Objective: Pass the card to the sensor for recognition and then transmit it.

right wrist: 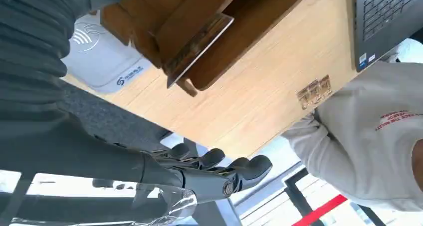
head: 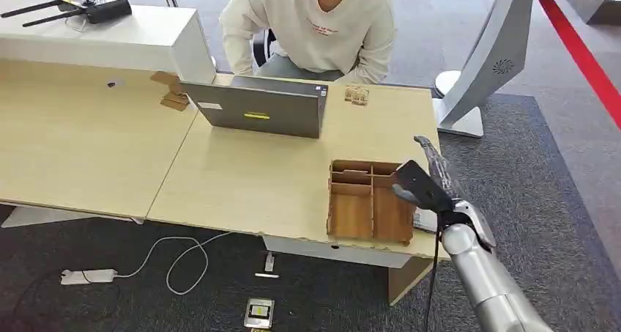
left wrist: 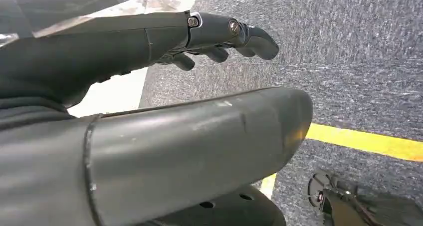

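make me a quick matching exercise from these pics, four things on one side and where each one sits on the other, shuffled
Things:
1. laptop
2. wooden tray
3. power strip
4. router

Places:
A. on the carpet below the desk
B. on the white counter, far left
C. in front of the seated person
D. near the desk corner, by the right hand

Pairs: 1-C, 2-D, 3-A, 4-B

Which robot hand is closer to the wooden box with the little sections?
The right hand. It hovers at the wooden box's right edge over the desk. The left hand hangs low over grey carpet, far from the box.
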Robot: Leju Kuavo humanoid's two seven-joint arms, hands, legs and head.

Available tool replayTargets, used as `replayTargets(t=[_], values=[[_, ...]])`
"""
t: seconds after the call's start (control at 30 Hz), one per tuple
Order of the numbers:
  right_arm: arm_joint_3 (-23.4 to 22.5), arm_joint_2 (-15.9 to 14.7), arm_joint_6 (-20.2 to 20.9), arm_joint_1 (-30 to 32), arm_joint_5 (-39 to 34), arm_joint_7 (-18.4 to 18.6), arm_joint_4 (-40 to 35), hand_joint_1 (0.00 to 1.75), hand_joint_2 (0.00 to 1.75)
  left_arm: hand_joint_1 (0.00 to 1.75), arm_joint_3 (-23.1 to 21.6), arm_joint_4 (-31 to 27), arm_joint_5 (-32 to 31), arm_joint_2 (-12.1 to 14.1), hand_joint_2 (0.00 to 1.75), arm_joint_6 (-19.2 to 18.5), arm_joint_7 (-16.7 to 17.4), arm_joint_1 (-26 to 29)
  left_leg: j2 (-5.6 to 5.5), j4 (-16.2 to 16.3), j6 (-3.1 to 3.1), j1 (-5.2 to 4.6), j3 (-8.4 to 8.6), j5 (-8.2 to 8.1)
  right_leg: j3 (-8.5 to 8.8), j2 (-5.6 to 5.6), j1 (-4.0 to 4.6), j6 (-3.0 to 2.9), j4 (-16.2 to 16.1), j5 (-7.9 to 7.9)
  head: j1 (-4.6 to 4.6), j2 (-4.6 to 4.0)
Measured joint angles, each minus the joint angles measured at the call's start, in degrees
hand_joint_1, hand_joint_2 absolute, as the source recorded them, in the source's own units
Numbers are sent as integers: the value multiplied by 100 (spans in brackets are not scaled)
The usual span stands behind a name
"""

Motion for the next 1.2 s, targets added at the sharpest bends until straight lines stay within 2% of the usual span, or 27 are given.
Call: replayTargets(t=[0.6, 0.63, 0.67, 0.7, 1.2], values=[[-2, -55, 68, 4, -13, -13, 109, 0, 175, 0, 0, 0, -72, -4, 0, 42, -50, 0, 0, 0, 0, 0, 0, 0, 1, 0, 0, 0, 0, 0, 0, 0], [-2, -55, 77, 5, -13, -13, 107, 7, 175, 0, 0, 0, -74, -2, 0, 44, -55, 0, 0, 0, 0, 0, 0, 0, 0, 0, 0, 0, 0, 0, 0, 0], [-2, -55, 79, 5, -2, -13, 105, 152, 175, 0, 0, 0, -74, -4, 0, 46, -57, 0, 0, 0, 0, 0, 0, 0, 0, 0, 0, 0, 0, 0, 0, 0], [-2, -55, 85, 5, 2, -11, 103, 175, 175, 0, 0, 0, -74, -4, 0, 48, -59, 0, 0, 0, 0, 0, 0, 0, 0, 0, 0, 0, 0, 0, 0, 0], [-2, -79, 267, 12, -2, 101, 54, 175, 175, 0, 0, 0, -52, -2, 0, 114, -98, 0, 0, 0, 0, 0, 0, 0, 0, 0, 0, 0, 0, 0, 0, 0]])
